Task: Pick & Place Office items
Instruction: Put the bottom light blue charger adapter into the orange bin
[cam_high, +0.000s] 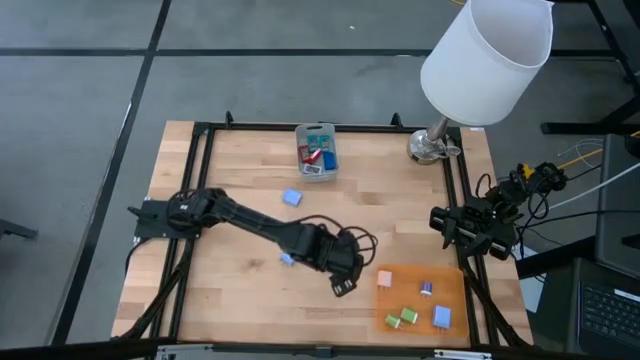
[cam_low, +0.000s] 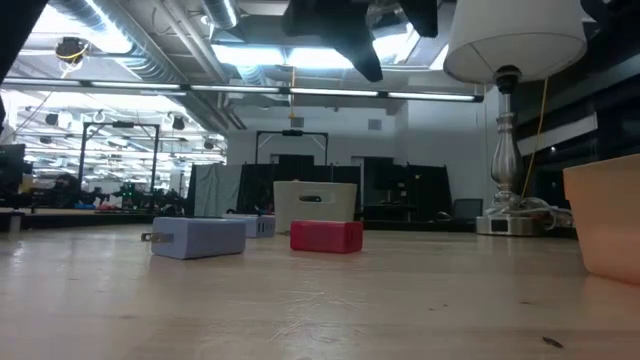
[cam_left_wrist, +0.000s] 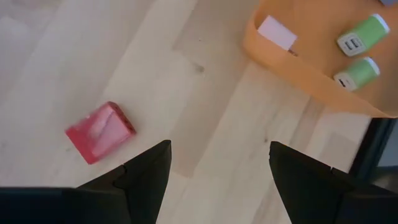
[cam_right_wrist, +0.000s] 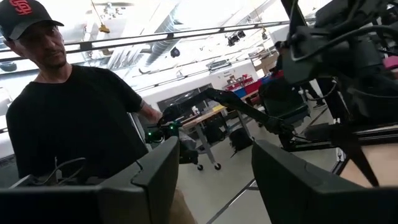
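Note:
My left gripper (cam_high: 345, 284) hangs open above the table, just left of the orange bin (cam_high: 455, 300), and holds nothing. A red piece (cam_left_wrist: 99, 132) lies flat on the wood below and beside its fingers (cam_left_wrist: 149, 171); the low view shows the red piece (cam_low: 326, 236) too. Two blue pieces (cam_high: 291, 197) (cam_high: 287, 259) lie on the wood. In the orange bin rest a pale pink piece (cam_high: 384, 278), two green pieces (cam_high: 400, 318) and two blue ones (cam_high: 441, 317). My right gripper (cam_right_wrist: 214, 149) waits open at the table's right edge (cam_high: 455, 225).
A grey translucent bin (cam_high: 318, 150) with red, blue and teal pieces stands near the far edge. A lamp with a white shade (cam_high: 487, 55) stands at the far right corner. A person in a black shirt (cam_right_wrist: 68, 124) shows beyond the table.

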